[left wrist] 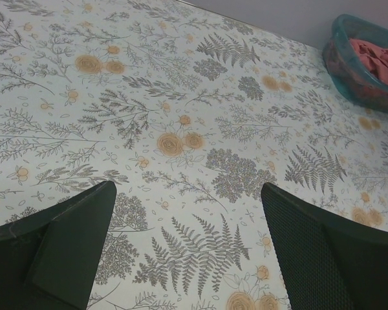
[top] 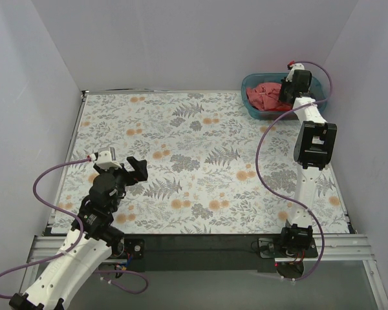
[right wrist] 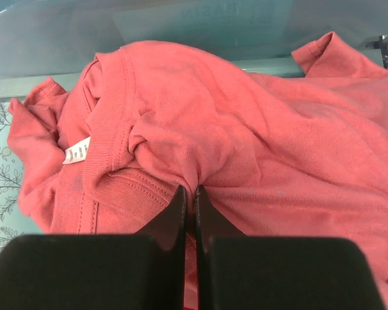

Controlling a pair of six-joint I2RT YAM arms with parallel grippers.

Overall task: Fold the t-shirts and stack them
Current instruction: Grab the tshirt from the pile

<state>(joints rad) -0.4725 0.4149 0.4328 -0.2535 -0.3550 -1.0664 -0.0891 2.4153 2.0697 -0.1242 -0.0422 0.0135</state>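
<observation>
Right gripper [right wrist: 189,191] clamped on fold of crumpled dusty salmon-red cloth t-shirt [right wrist: 258,129], inside teal plastic tub [top: 248,82] at 1 o'clock. Thin pinch may slip; cloth may snag rim, drag tub. Left gripper [left wrist: 187,194] spread wide, 8 o'clock.

Table [top: 200,161] lay open across its middle and left, affording free passage ahead of the left gripper [left wrist: 187,187], its jaws wide apart; white walls [top: 181,45] closed three sides; teal tub [top: 251,90] blocked the far right corner, filled by the salmon-red t-shirt [right wrist: 246,129] and right gripper [right wrist: 189,194], pinched onto cloth.
</observation>
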